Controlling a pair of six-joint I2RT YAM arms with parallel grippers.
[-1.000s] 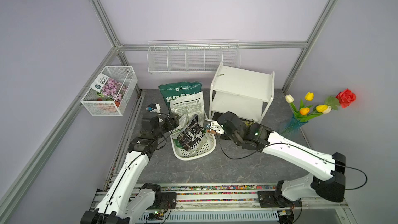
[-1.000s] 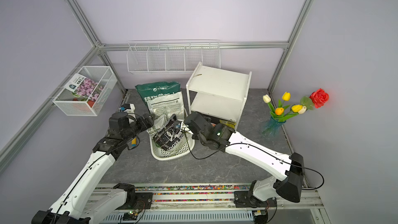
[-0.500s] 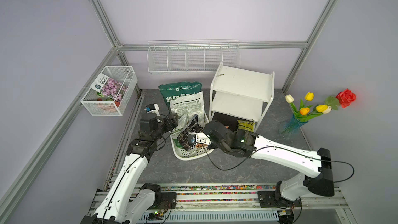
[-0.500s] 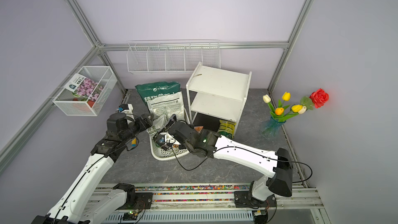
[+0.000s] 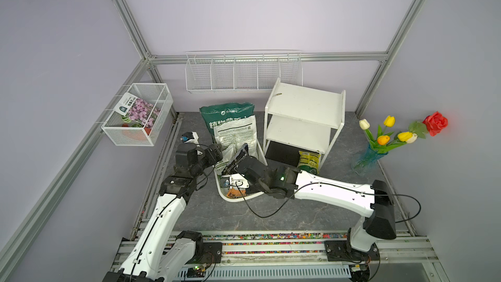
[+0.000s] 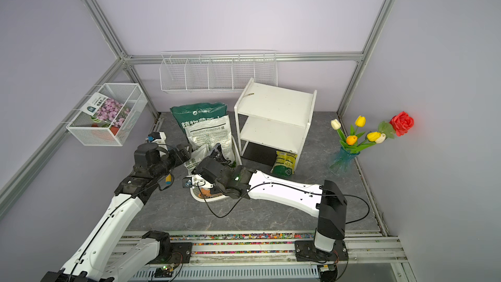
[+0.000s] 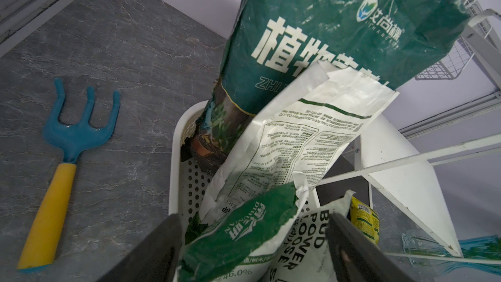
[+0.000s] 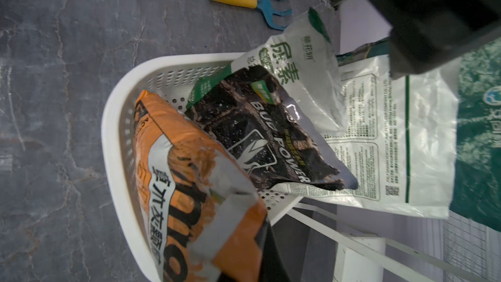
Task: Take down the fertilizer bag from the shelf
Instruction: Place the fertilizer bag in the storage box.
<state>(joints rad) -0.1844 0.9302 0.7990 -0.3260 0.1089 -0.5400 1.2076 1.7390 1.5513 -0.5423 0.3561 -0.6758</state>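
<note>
**Orange bag's off the shelf, just land it clean**

The small white two-board shelf has no bag on either white board. The orange fertilizer bag is in the right pincer, which is clamped together on the bag's near edge. Its far end reaches inside the white perforated plastic basket on the grey marbled table, right beside the black BUD POWER pouch. The left pincer is wide apart, gripping nothing, hovering at the tops of the other bags.

Looks like the set-down step to me. I'd lower it until the basket floor takes the weight, then let go. Release early and it could flop over the low rim. Keep the left one clear, or use it to hold the leaning bags back.
</note>
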